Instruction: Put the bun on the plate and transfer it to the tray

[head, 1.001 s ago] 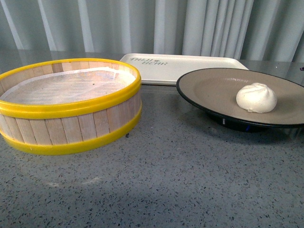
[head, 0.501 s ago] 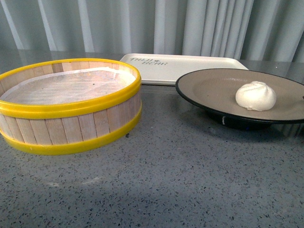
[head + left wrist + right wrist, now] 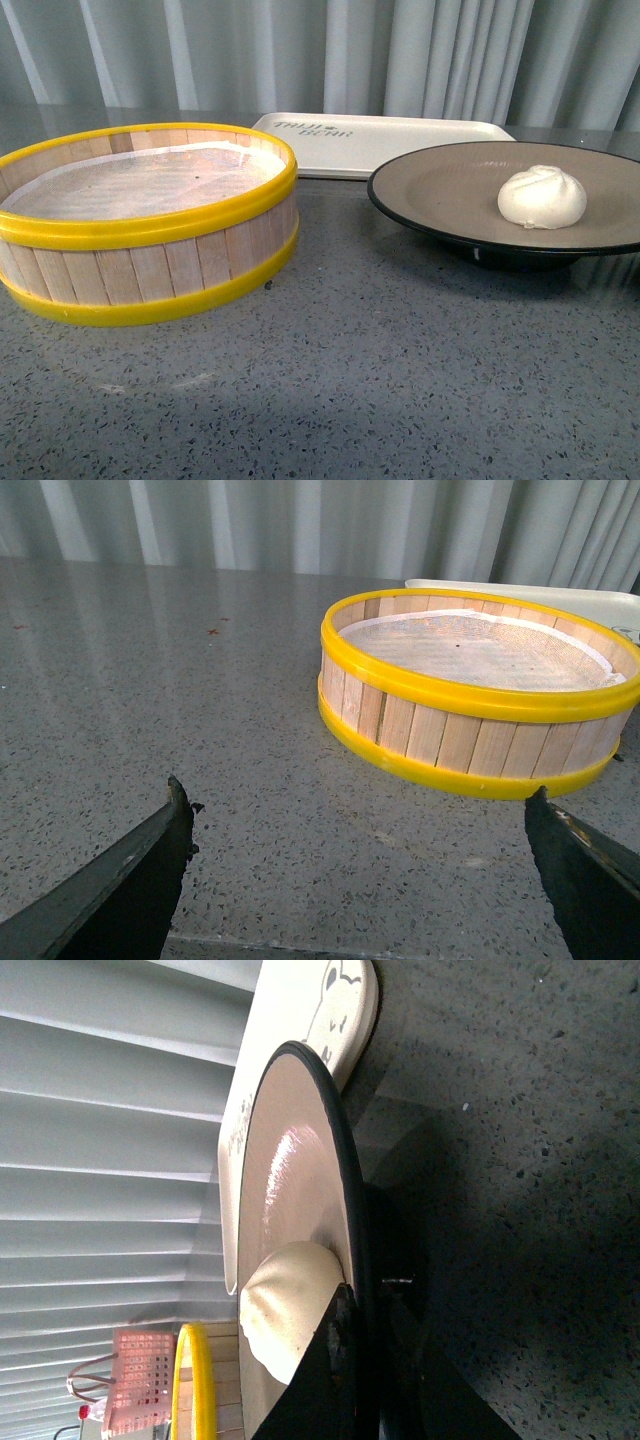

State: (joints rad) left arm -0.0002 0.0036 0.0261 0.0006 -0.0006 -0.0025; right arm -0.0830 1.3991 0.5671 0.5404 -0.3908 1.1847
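**Bun (image 3: 542, 197) on plate (image 3: 440, 190), rim clamped**

Tabletop (image 3: 380, 380): basket (image 3: 150, 270) is seen left, tray (image 3: 400, 140) behind. Plate is clamped at the rim by the right claw (image 3: 368, 1300), bun seated on it. Left claw (image 3: 358, 792) is held wide, empty.

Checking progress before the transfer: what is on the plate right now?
One white bun sits on the plate, off-center. What lies beneath the bun or under the plate is covered.

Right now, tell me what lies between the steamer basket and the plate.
Nothing: in the front view, only bare speckled tabletop shows between the steamer basket and the plate. The tray lies farther back, behind that gap.
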